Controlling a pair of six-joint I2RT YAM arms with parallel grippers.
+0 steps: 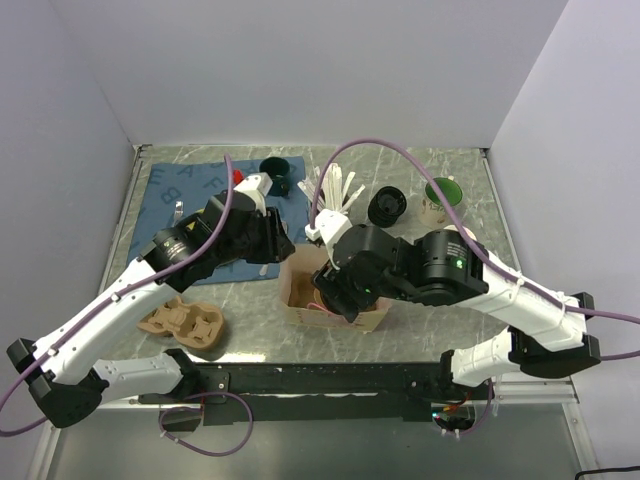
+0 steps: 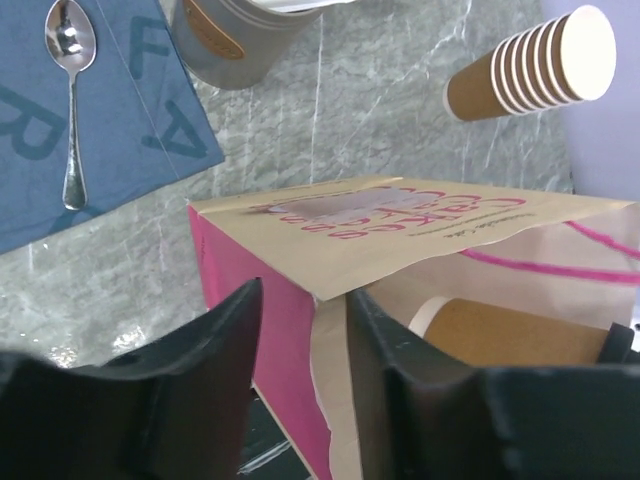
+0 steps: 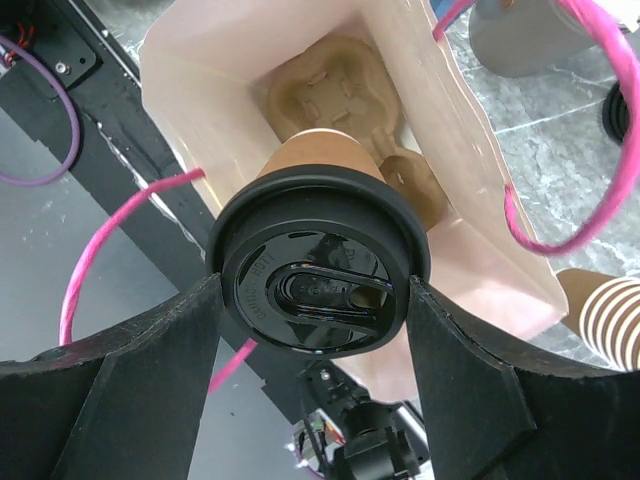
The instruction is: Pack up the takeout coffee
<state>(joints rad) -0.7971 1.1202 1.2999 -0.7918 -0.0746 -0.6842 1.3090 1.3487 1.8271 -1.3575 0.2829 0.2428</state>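
The takeout coffee (image 3: 318, 265), a tan cup under a black lid, hangs in the mouth of the open paper bag (image 3: 200, 90). My right gripper (image 3: 315, 300) is shut on it, with a finger pressed to each side of the lid. A moulded cup carrier (image 3: 330, 90) lies at the bottom of the bag. In the left wrist view the cup's tan side (image 2: 520, 335) shows inside the bag (image 2: 400, 235). My left gripper (image 2: 300, 340) straddles the bag's near corner, one finger outside on the pink side and one inside, with a gap showing. From above, both grippers (image 1: 275, 245) (image 1: 340, 290) meet at the bag (image 1: 300, 295).
A stack of lidless tan cups (image 2: 535, 60) stands upright beyond the bag. A spoon (image 2: 70, 100) rests on the blue mat (image 1: 195, 190). Another cardboard carrier (image 1: 185, 322) sits at the front left. Black lids (image 1: 387, 207), white stirrers (image 1: 335, 190) and a green-lined cup (image 1: 440, 198) stand behind.
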